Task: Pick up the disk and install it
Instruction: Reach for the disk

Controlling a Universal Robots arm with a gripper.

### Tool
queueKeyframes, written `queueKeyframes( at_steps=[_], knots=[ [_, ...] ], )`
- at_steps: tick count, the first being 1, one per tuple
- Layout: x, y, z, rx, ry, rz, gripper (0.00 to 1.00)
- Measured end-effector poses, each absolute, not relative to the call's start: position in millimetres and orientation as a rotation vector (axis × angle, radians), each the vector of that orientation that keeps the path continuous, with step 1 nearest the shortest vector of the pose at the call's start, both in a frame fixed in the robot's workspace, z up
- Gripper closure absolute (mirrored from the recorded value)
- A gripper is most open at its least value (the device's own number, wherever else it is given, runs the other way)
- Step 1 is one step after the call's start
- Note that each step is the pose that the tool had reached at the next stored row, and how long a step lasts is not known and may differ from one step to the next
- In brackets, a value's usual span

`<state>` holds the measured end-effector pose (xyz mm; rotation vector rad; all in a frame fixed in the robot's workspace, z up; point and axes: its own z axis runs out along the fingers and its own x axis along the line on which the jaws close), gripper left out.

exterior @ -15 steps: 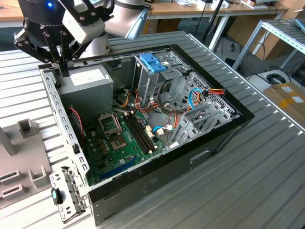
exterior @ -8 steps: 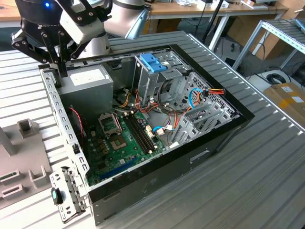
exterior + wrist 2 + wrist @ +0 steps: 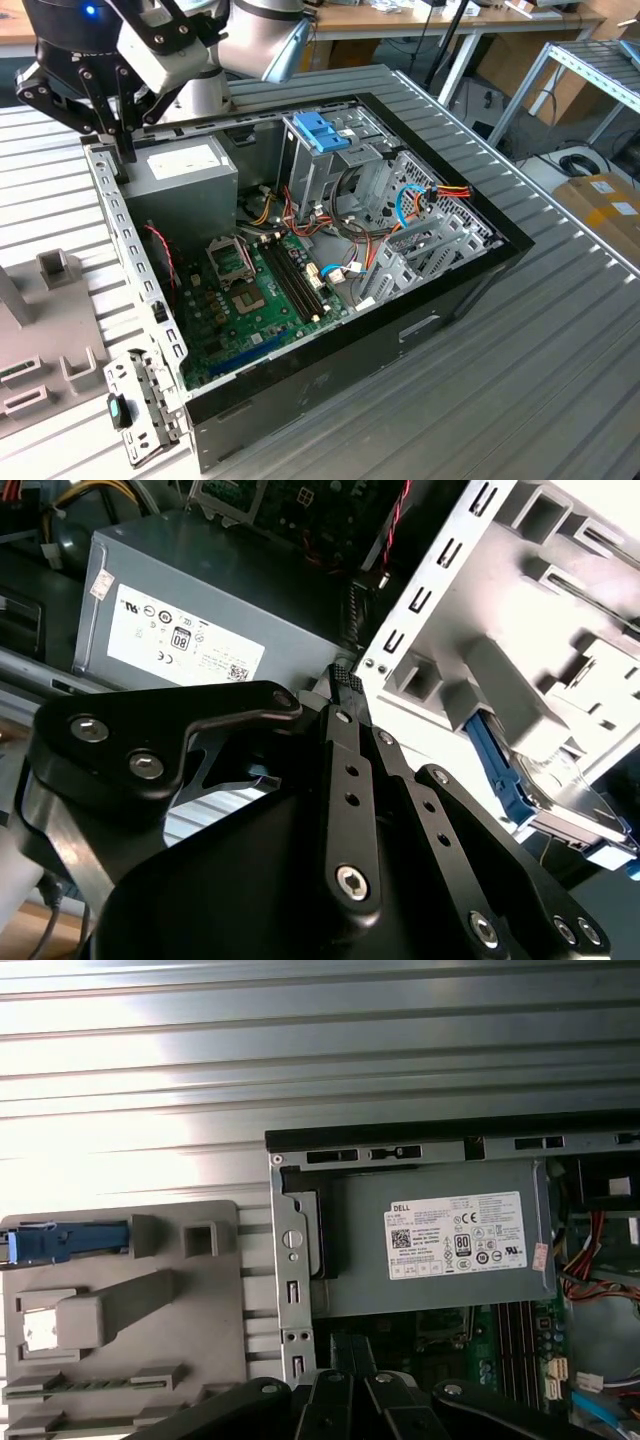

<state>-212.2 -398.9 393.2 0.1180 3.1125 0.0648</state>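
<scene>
The gripper hangs over the far corner of the open case at the exterior view's left, fingers pointing down. They look pressed together, with nothing between them. In the second wrist view the tips sit just beside the case's perforated metal wall, next to the power supply. I cannot tell whether they touch the rim.

The disk is outside the case, on the grey holder that lies on the slatted table just beside that wall. In the first wrist view its blue rail shows at the holder's edge away from the case. In the second wrist view the disk shows its grey metal body and its blue rail, sitting in one of the holder's pockets. It is well apart from the gripper.

Inside the case, in the exterior view, the power supply fills the far left corner. The motherboard lies nearer. The upright metal cage with its light blue tab stands at the far middle, and red, yellow and blue cables run to its right. The holder shows at the near left of this view.
</scene>
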Motion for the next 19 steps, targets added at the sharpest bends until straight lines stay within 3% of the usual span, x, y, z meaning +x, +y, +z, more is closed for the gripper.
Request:
queueKeyframes(
  at_steps=[19],
  knots=[
    [-220.5,-398.9,393.2,0.118,3.112,0.065,0.9]
  ],
)
